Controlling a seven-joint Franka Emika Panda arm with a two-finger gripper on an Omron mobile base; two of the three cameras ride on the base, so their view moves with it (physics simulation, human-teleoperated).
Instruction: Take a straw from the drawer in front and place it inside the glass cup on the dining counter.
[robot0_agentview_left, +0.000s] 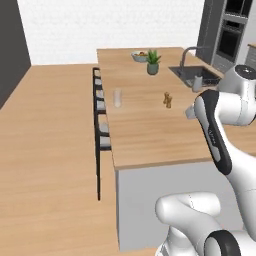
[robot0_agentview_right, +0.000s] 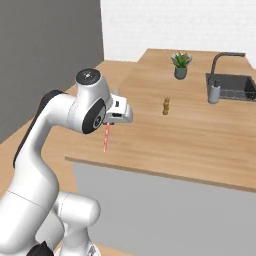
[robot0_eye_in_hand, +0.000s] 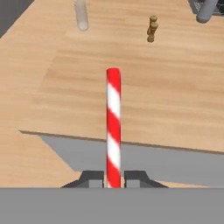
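My gripper (robot0_eye_in_hand: 113, 179) is shut on the red-and-white striped straw (robot0_eye_in_hand: 113, 127), which points out straight ahead of the fingers. In the right base view the gripper (robot0_agentview_right: 111, 122) hangs over the near left edge of the wood-grain dining counter (robot0_agentview_right: 190, 135), and the straw (robot0_agentview_right: 106, 137) points down toward the counter. The glass cup (robot0_agentview_left: 117, 97) stands upright near the counter's left edge, farther back than the hand. In the hand view the cup (robot0_eye_in_hand: 81, 15) is at the top left, well beyond the straw's tip. The drawer is out of view.
Two wooden shakers (robot0_agentview_left: 167, 100) stand mid-counter. Behind them are a potted plant (robot0_agentview_left: 153, 62), a bowl (robot0_agentview_left: 140, 56), and a sink (robot0_agentview_left: 197, 75) with a grey soap dispenser (robot0_agentview_left: 198, 82). Black stools (robot0_agentview_left: 100, 120) line the counter's left side.
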